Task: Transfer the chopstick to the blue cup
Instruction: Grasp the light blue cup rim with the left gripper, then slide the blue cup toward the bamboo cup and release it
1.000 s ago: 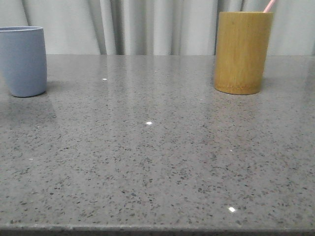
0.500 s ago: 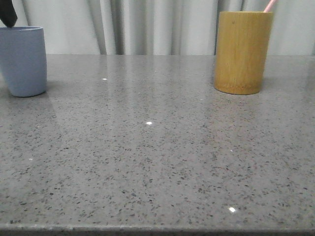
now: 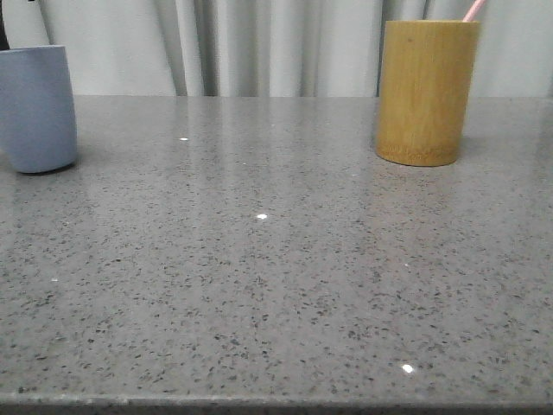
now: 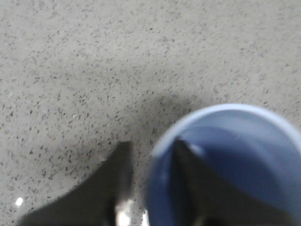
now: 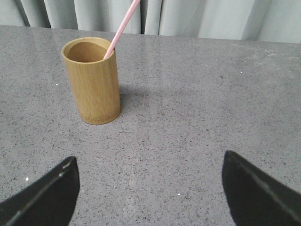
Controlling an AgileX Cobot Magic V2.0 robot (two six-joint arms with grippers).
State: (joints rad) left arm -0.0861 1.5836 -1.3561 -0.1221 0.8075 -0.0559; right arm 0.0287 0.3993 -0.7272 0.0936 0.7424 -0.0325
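Note:
The blue cup stands at the table's far left. In the left wrist view it is seen from above and is blurred. My left gripper is astride its rim, one finger outside the wall and the other inside the cup. The jaws stand narrow, and a sliver of table shows between the outer finger and the wall. A pink chopstick leans out of the bamboo holder at the back right. It also shows in the right wrist view. My right gripper is wide open and empty, short of the holder.
Grey speckled countertop with its front edge at the bottom of the front view. Pale curtains hang behind the table.
The left finger's tip came into the front view at the cup's rim, then went almost out at the left edge. The blue cup has shifted slightly to the left.

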